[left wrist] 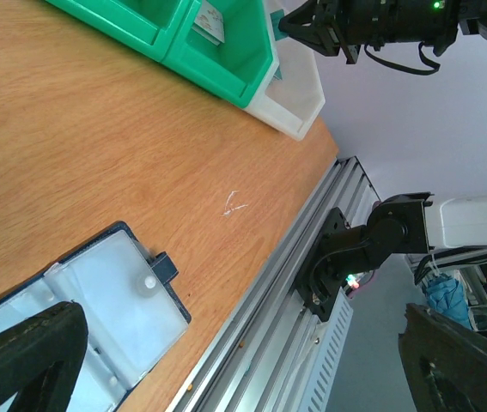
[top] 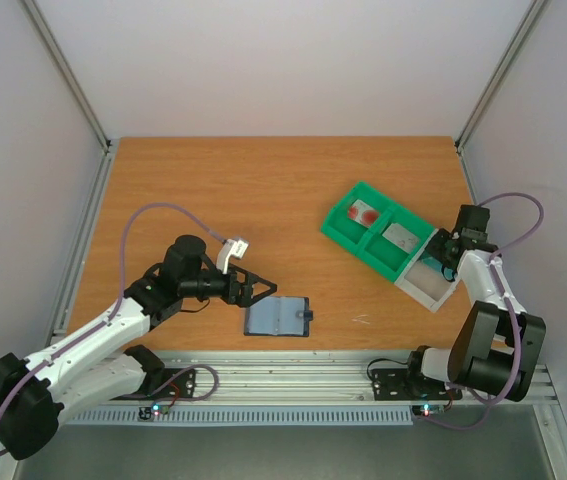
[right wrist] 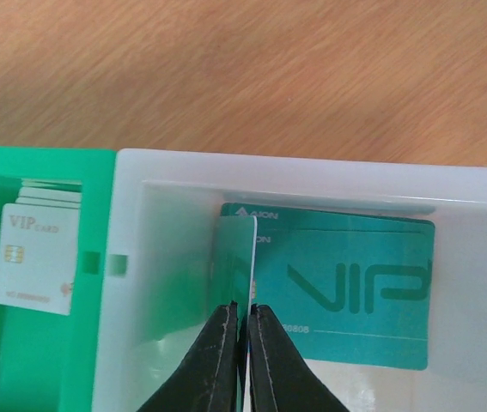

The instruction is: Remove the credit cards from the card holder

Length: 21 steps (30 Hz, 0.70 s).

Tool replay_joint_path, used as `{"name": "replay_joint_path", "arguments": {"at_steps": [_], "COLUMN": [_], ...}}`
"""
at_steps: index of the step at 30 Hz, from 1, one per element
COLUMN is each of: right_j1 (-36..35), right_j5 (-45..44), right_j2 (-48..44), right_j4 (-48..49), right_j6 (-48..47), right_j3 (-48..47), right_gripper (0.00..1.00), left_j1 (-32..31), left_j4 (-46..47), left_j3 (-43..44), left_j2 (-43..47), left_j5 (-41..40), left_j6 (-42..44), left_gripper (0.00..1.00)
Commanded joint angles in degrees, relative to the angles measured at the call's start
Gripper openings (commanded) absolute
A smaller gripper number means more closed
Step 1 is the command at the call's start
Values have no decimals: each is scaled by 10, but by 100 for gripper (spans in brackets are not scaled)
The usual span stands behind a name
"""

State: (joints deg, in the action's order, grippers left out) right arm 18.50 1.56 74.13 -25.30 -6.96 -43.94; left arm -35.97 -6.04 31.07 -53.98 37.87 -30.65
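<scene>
"Where is the holder?"

"The holder (top: 278, 317) lies open and flat on the bench (top: 213, 190), close to the near edge, with its tab on the right."

"And the left hand?"

"The left hand (top: 259, 289) hovers just left of the holder. It is spread wide and holds nothing."

"What about the right hand?"

"The right hand (right wrist: 243, 313) is over the white bin (right wrist: 131, 283) at the right end of the green tray (top: 342, 206). It is pinched tight on a card (right wrist: 239, 257) standing on edge. A teal card (right wrist: 355, 292) lies flat in that bin, and a white card (right wrist: 35, 257) lies in the green compartment next to it."
</scene>
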Motion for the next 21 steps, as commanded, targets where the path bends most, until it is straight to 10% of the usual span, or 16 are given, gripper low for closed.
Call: {"name": "replay_joint_path", "arguments": {"at_steps": [1, 21], "right_j1": [5, 5], "right_j5": [-38, -104], "right_j2": [13, 37], "right_j4": [6, -24], "right_j6": [1, 8], "right_j3": [-1, -17], "right_gripper": [7, 13], "left_j1": [0, 0], "left_j4": [18, 12], "left_j3": [-1, -4], "left_j2": [8, 13], "left_j5": [-6, -9], "left_j6": [-3, -4], "left_gripper": [99, 99]}}
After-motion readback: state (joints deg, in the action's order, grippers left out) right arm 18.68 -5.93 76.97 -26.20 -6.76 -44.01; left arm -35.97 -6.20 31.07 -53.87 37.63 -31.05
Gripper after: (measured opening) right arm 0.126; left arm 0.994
